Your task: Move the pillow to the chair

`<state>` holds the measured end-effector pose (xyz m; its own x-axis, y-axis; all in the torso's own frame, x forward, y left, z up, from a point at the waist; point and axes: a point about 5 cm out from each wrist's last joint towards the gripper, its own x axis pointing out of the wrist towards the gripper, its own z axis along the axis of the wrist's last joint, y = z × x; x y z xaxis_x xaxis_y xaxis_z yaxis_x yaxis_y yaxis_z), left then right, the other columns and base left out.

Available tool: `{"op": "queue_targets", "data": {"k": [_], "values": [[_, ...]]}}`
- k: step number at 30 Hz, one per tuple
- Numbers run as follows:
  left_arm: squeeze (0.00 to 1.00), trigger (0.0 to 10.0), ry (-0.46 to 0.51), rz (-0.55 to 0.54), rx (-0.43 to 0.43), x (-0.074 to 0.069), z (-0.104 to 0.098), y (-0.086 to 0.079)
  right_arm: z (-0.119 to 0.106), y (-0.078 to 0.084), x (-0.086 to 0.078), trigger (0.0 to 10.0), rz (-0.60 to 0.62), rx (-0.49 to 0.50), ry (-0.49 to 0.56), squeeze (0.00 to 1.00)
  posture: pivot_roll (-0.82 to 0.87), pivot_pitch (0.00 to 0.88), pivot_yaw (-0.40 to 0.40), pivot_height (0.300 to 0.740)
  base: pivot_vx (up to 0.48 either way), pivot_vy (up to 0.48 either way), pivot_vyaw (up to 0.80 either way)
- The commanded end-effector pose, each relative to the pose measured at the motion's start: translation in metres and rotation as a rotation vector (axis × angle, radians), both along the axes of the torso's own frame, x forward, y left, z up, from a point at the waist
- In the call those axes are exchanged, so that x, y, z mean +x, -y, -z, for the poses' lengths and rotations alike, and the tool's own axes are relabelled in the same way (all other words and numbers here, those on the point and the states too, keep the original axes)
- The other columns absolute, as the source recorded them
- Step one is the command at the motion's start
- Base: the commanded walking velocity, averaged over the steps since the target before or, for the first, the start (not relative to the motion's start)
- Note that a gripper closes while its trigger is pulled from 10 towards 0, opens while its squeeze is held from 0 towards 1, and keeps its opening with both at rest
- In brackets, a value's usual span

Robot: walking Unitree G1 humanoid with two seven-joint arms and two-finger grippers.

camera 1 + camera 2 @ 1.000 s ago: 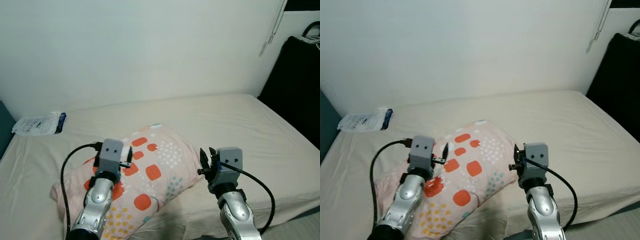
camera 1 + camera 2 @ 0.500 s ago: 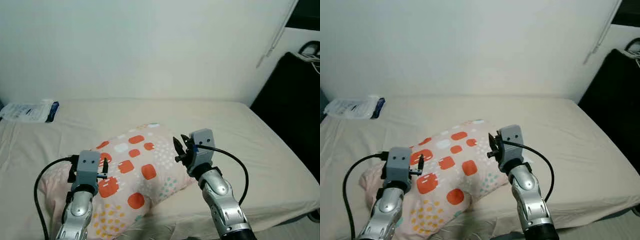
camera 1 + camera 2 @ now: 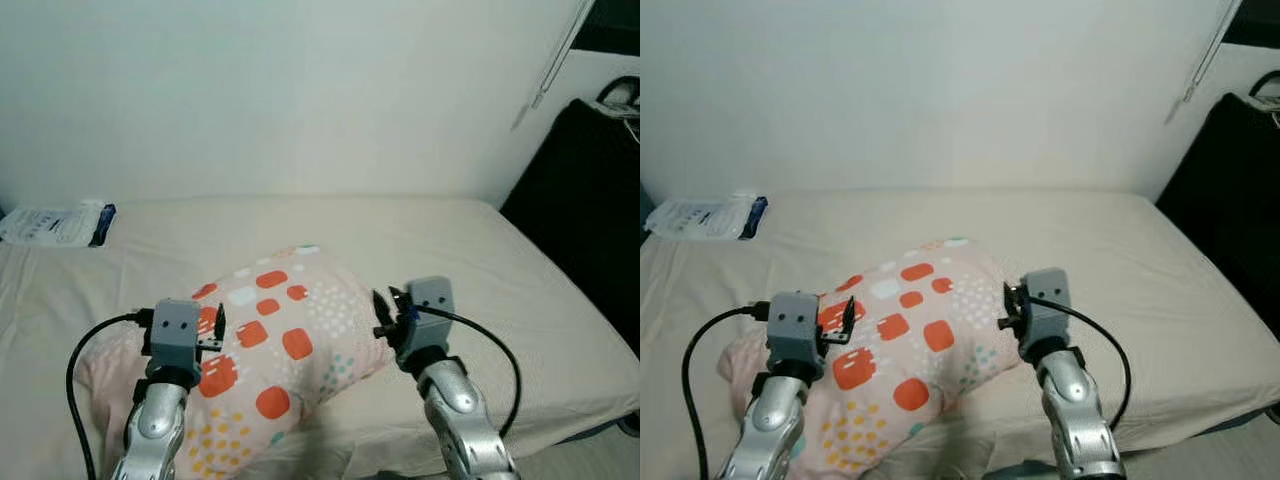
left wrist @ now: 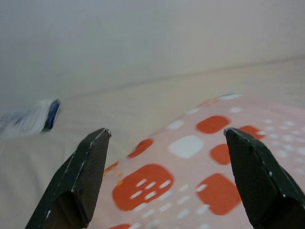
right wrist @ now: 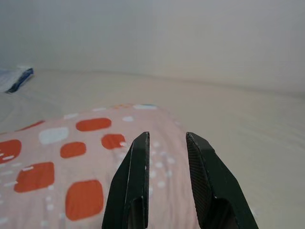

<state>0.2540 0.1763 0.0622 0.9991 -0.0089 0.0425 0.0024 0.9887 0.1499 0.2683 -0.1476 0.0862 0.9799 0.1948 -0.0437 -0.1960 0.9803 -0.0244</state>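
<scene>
A pink pillow (image 3: 285, 335) with orange squares and small dots lies on the beige bed (image 3: 500, 260), near its front edge. My left gripper (image 3: 214, 325) hovers over the pillow's left part, open wide, with the fabric showing between its fingers (image 4: 86, 176). At the pillow's right edge my right gripper (image 3: 388, 304) points across its top. The black fingers (image 5: 138, 181) of my right gripper stand close together with only a narrow slit between them and hold nothing. No chair is in view.
A white and blue packet (image 3: 55, 222) lies at the bed's far left corner by the white wall. A tall black object (image 3: 590, 200) stands to the right of the bed. Bare sheet stretches right of the pillow.
The view swung slightly right over the last second. My right gripper, over the pillow half a second ago, has drawn back to its right edge and its fingers stand about as far apart as before. The left gripper barely moved.
</scene>
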Motion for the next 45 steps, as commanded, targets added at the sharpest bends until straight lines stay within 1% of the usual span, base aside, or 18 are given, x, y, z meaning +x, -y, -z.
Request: {"op": "queue_targets", "data": {"k": [1, 2, 3, 5, 7, 12, 13, 14, 15, 16, 18, 20, 22, 25, 33, 45], "values": [[0.0, 10.0, -0.036, 0.017, -0.008, -0.008, 0.005, 0.001, 0.001, 0.005, -0.006, 10.0, 0.021, 0.006, -0.008, 0.0, 0.04, 0.0, -0.058, 0.74, 0.0, 0.0, 0.0], [0.0, 10.0, -0.036, 0.017, -0.008, -0.008, 0.005, 0.001, 0.001, 0.005, -0.006, 10.0, 0.021, 0.006, -0.008, 0.0, 0.04, 0.0, -0.058, 0.74, 0.0, 0.0, 0.0], [0.0, 10.0, -0.045, 0.017, -0.011, -0.012, 0.007, 0.0, 0.002, 0.006, -0.009, 10.0, 0.023, 0.005, -0.012, 0.0, 0.04, 0.0, -0.059, 0.74, 0.0, 0.0, 0.0], [0.0, 10.0, -0.049, 0.016, -0.012, -0.015, 0.008, 0.0, 0.003, 0.006, -0.011, 10.0, 0.024, 0.004, -0.016, 0.0, 0.04, 0.0, -0.059, 0.74, 0.0, 0.0, 0.0], [0.0, 10.0, -0.065, -0.012, -0.017, -0.018, 0.011, -0.003, 0.005, 0.007, -0.016, 10.0, 0.024, -0.001, -0.026, 0.0, 0.04, 0.0, -0.061, 0.74, 0.0, 0.0, 0.0], [0.0, 10.0, -0.075, -0.03, -0.035, -0.021, 0.012, -0.006, 0.005, 0.006, -0.018, 10.0, 0.022, 0.0, -0.031, 0.0, 0.05, 0.0, -0.064, 0.74, 0.0, 0.0, 0.0], [0.0, 10.0, -0.073, 0.004, -0.03, -0.022, 0.011, -0.003, 0.005, 0.004, -0.017, 10.0, 0.014, 0.003, -0.03, 0.0, 0.05, 0.0, -0.067, 0.74, 0.0, 0.0, 0.0], [0.0, 10.0, -0.073, 0.004, -0.03, -0.022, 0.011, -0.003, 0.005, 0.004, -0.017, 10.0, 0.014, 0.003, -0.03, 0.0, 0.05, 0.0, -0.067, 0.74, 0.0, 0.0, 0.0], [0.0, 10.0, -0.072, 0.04, -0.021, -0.024, 0.011, 0.0, 0.005, 0.002, -0.016, 10.0, 0.006, 0.005, -0.03, 0.0, 0.05, 0.0, -0.068, 0.74, 0.0, 0.0, 0.0], [0.0, 10.0, -0.072, 0.04, -0.021, -0.024, 0.011, 0.0, 0.005, 0.002, -0.016, 10.0, 0.006, 0.005, -0.03, 0.0, 0.05, 0.0, -0.068, 0.74, 0.0, 0.0, 0.0], [0.0, 10.0, -0.099, 0.084, -0.008, -0.031, 0.014, 0.003, 0.004, -0.002, -0.017, 10.0, -0.028, 0.003, -0.03, 0.0, 0.05, 0.0, -0.071, 0.74, 0.0, 0.0, 0.0], [0.0, 10.0, -0.099, 0.084, -0.008, -0.031, 0.014, 0.003, 0.004, -0.002, -0.017, 10.0, -0.028, 0.003, -0.03, 0.0, 0.05, 0.0, -0.071, 0.74, 0.0, 0.0, 0.0], [0.0, 10.0, -0.11, 0.055, -0.024, -0.032, 0.015, 0.001, 0.005, -0.001, -0.017, 10.0, -0.027, 0.0, -0.034, 0.0, 0.06, 0.0, -0.076, 0.74, 0.0, 0.0, 0.0], [0.0, 10.0, -0.112, 0.039, -0.02, -0.031, 0.015, 0.0, 0.005, 0.0, -0.016, 10.0, -0.022, 0.0, -0.037, 0.0, 0.06, 0.0, -0.079, 0.74, 0.0, 0.0, 0.0], [0.0, 10.0, -0.111, 0.025, -0.02, -0.025, 0.014, 0.001, 0.005, 0.0, -0.016, 10.0, -0.018, 0.0, -0.042, 0.0, 0.06, 0.0, -0.077, 0.74, 0.0, 0.0, 0.0], [0.0, 10.0, -0.125, 0.014, -0.012, -0.026, 0.015, 0.0, 0.005, 0.0, -0.017, 10.0, -0.02, -0.001, -0.046, 0.0, 0.06, 0.0, -0.081, 0.74, 0.0, 0.0, 0.0]]}}
